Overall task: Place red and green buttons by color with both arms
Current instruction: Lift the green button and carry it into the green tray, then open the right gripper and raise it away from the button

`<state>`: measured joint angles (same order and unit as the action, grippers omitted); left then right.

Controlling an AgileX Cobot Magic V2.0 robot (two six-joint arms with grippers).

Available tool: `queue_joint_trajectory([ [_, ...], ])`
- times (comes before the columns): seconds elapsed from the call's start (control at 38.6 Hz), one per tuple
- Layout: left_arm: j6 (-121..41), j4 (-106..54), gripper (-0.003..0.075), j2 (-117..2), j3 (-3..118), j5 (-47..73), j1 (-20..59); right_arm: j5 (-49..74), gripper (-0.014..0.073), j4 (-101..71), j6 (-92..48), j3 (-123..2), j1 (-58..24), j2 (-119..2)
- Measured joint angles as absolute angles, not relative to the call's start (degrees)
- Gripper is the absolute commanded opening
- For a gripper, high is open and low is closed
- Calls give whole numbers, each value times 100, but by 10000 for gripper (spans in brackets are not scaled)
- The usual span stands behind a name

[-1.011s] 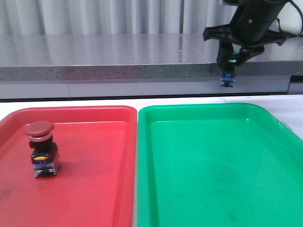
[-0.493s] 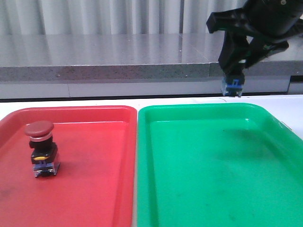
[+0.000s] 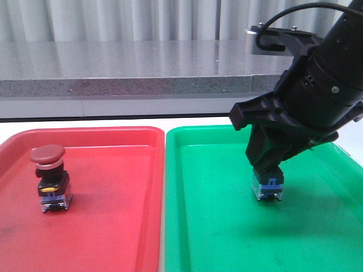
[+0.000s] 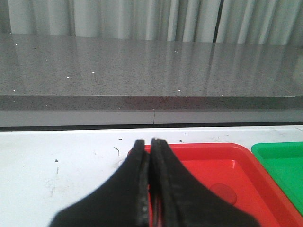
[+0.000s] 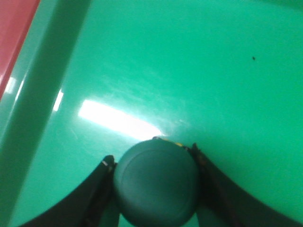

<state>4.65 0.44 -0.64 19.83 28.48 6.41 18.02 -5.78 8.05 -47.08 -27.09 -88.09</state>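
The red button point(image 3: 50, 178) stands upright on the red tray point(image 3: 113, 226), at its left side, free of any gripper. My right gripper point(image 3: 267, 180) is shut on the green button, whose blue-clear base point(image 3: 267, 190) shows below the fingers, at or just above the floor of the green tray point(image 3: 227, 238). In the right wrist view the green cap point(image 5: 155, 182) sits squeezed between the two fingers point(image 5: 97, 194). My left gripper point(image 4: 148, 144) is shut and empty, held high at the near left, pointing level toward the back; it is out of the front view.
The two trays lie side by side on a white table point(image 4: 57, 170). A grey stone ledge point(image 3: 125, 68) runs along the back, with ribbed curtains behind it. The right arm's black body point(image 3: 323, 85) looms over the green tray's right half.
My right gripper has come down and forward with the green button, from high above the tray's far edge to low inside the green tray. The red button has not moved.
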Motion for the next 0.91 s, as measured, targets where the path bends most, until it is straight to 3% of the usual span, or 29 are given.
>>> queue_joint_trajectory([
  [0.29,465,44,-20,-64,1983,2848,641,1622,190,-593,805,-4708,-2709,-9020],
  [0.36,465,44,-20,-64,1983,2848,641,1598,262,-603,805,-4708,-2709,-9020],
  [0.54,465,44,-20,-64,1983,2848,641,1613,542,-603,815,-4708,-2709,-9020],
  [0.62,468,44,-20,-64,1983,2848,641,1642,605,-603,815,-4708,-2709,-9002],
  [0.91,468,36,-20,-64,1983,2848,641,1726,594,-603,815,-4708,-2709,-8144],
])
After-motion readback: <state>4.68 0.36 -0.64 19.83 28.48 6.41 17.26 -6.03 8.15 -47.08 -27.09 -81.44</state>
